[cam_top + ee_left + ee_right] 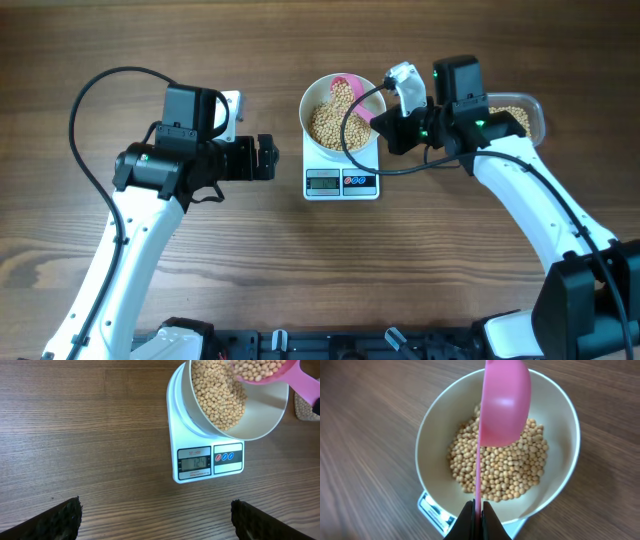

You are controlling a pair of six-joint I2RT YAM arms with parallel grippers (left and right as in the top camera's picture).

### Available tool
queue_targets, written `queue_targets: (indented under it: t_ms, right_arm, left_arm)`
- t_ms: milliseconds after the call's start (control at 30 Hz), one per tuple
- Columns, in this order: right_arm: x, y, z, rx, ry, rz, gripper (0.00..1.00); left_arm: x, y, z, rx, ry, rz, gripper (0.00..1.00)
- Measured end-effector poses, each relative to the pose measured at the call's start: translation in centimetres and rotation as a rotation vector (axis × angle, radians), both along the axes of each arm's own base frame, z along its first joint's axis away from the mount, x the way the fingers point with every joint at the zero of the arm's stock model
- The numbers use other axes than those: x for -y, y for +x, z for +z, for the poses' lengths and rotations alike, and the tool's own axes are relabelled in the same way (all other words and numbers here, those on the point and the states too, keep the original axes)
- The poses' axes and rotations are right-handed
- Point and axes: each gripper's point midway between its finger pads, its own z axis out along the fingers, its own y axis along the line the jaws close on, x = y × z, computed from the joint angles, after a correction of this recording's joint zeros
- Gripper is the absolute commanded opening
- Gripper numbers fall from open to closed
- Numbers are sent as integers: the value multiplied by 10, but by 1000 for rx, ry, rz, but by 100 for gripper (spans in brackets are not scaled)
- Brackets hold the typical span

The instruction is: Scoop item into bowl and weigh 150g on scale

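While your two arms reach out from the near edge of the wooden table (300,270), the first task thing they meet is the scale (342,182) at mid-table, its display and button panel turned toward you; the digits look like 124, though they are small. Just left of it, and clear of it, your left gripper (268,158) hovers over bare wood with its jaws spread wide and nothing between them. On the scale's platform sits the white bowl (311,97), its bottom covered by a heap of the beans (328,127). Coming in from the right, your right gripper (476,516) is clamped tight on the thin handle of a pink scoop (504,402). You hold that scoop tipped on its side over the far right part of the bowl, with beans in it close above the heap; whether any are falling you cannot tell. Farther right, partly hidden behind your right arm, a clear tub (541,122) holds more of the beans.
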Motion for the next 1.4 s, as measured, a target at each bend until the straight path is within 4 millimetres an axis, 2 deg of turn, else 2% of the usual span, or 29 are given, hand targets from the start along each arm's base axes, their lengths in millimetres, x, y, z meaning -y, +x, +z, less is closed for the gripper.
queue_targets:
  t_ms: [133,367,600,1400]
  right_arm:
    - [1,0,-1,25,-47,10,4]
    - [5,3,11,62,-97,4,4]
    - [8,-4,8,34,-114,7,4]
    - [11,-9,9,23,-128,7,4]
  left_arm:
    - [0,0,0,0,0,0,100]
    - [0,0,0,0,0,0,100]
    - [0,0,0,0,0,0,100]
    - [0,0,0,0,0,0,100]
